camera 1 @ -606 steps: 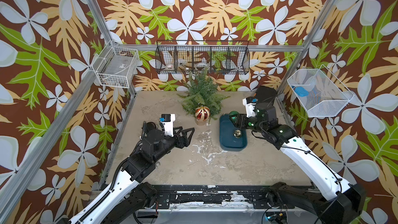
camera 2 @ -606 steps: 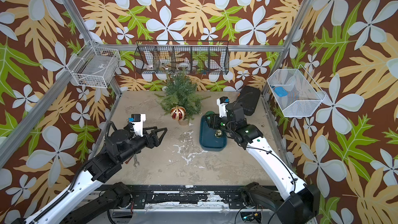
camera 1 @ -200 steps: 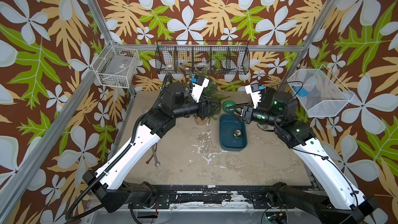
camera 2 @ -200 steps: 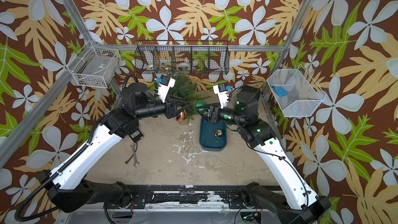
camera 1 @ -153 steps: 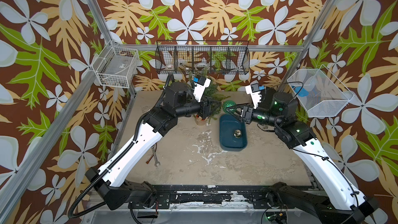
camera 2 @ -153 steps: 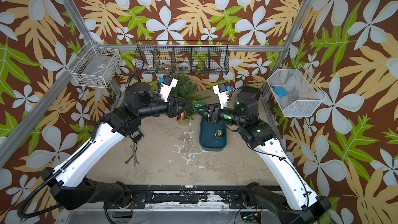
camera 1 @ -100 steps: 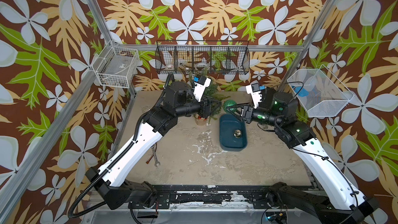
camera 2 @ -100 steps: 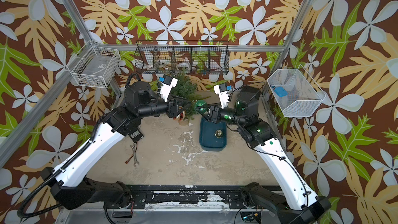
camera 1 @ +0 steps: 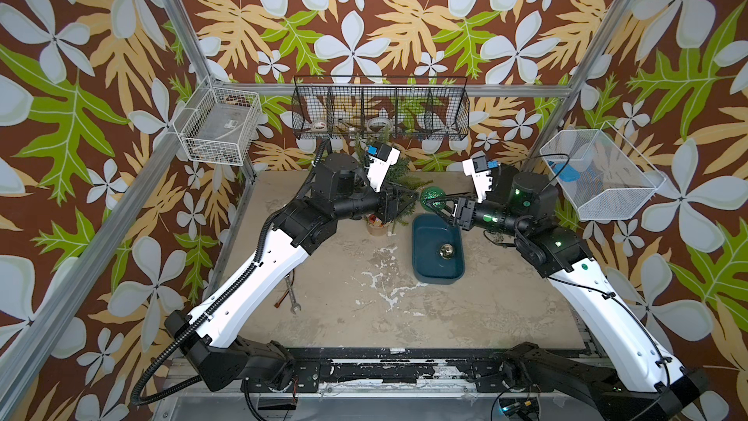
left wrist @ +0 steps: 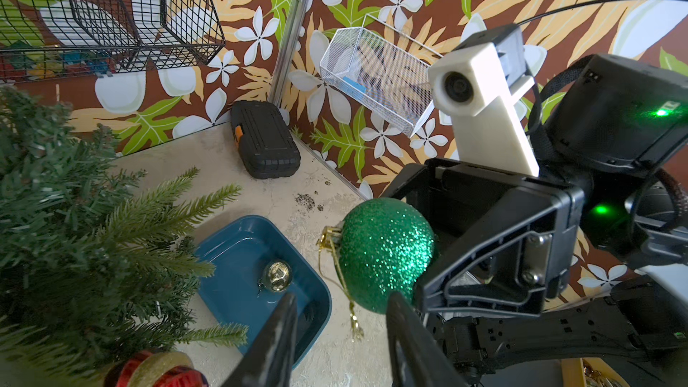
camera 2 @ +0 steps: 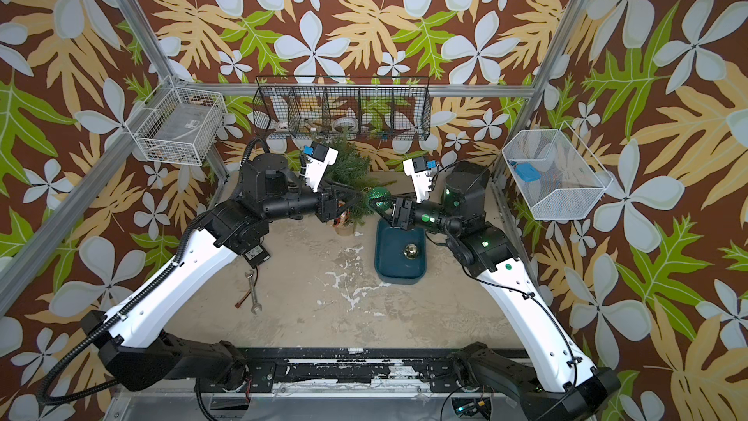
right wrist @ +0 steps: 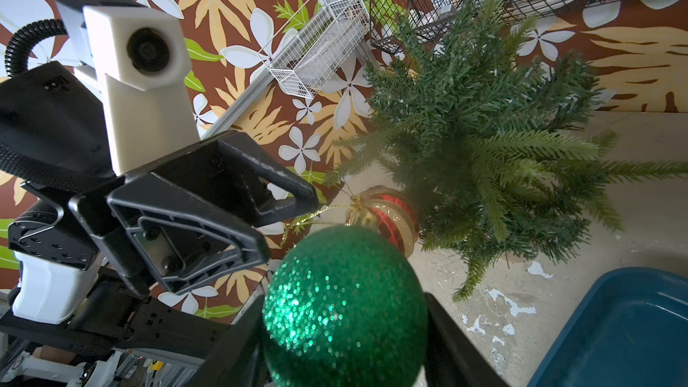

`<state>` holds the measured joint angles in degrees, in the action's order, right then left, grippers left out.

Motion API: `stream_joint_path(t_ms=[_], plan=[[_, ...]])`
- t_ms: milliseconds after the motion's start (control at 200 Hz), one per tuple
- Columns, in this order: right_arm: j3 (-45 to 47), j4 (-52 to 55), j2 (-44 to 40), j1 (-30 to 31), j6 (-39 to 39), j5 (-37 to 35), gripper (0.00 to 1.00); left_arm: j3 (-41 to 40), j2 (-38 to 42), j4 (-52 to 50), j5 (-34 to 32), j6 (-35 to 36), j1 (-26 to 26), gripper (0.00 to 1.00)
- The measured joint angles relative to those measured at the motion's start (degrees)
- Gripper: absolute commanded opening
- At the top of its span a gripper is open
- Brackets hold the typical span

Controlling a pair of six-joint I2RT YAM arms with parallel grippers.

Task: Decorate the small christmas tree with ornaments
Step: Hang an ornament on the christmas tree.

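Note:
The small christmas tree [camera 1: 398, 172] [right wrist: 484, 124] stands at the back of the table. A red-and-gold ornament [right wrist: 391, 214] [left wrist: 156, 370] hangs low on it. My right gripper [right wrist: 342, 303] [camera 1: 439, 202] is shut on a green glitter ornament [camera 1: 432, 197] [left wrist: 385, 255], held in the air just right of the tree. The green ornament's gold hanging loop [left wrist: 337, 269] dangles toward my left gripper [left wrist: 342, 295] [camera 1: 409, 200]. That gripper is open, and the loop's end hangs between its fingertips. A small gold ornament [camera 1: 446, 251] [left wrist: 277, 275] lies in the blue tray [camera 1: 425, 269].
A black case [left wrist: 264, 139] lies in the far right corner. A wrench [camera 1: 290, 295] rests on the table under my left arm. A black wire basket [camera 1: 380, 109] hangs behind the tree. White baskets [camera 1: 218, 123] [camera 1: 599, 176] hang on the side walls.
Both arms rose from the table to the tree. The right one carried the green ornament up from the tray. In the last second the left jaws narrowed around the loop.

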<state>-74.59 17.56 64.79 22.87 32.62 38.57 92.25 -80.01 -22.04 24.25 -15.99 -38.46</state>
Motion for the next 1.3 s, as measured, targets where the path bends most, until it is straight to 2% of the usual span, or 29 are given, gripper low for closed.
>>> stream_joint_path(t_ms=[85,260,1126,1301], plan=[[0.13,-0.17,-0.17,-0.31,0.0,0.15,0.61,0.04,-0.26,-0.04,0.0,0.02,-0.02,0.2],[0.92,-0.44,-0.46,-1.09,0.17,0.15,0.6,1.16,-1.14,-0.33,-0.04,0.81,-0.02,0.0],[5.14,-7.58,1.07,-6.05,3.08,-0.04,0.6,16.06,-15.41,-6.58,-1.73,2.16,-1.33,0.0],[7.43,-8.94,1.33,-9.77,3.39,0.31,0.6,18.93,-17.49,-8.07,-3.54,2.47,-1.36,0.0]])
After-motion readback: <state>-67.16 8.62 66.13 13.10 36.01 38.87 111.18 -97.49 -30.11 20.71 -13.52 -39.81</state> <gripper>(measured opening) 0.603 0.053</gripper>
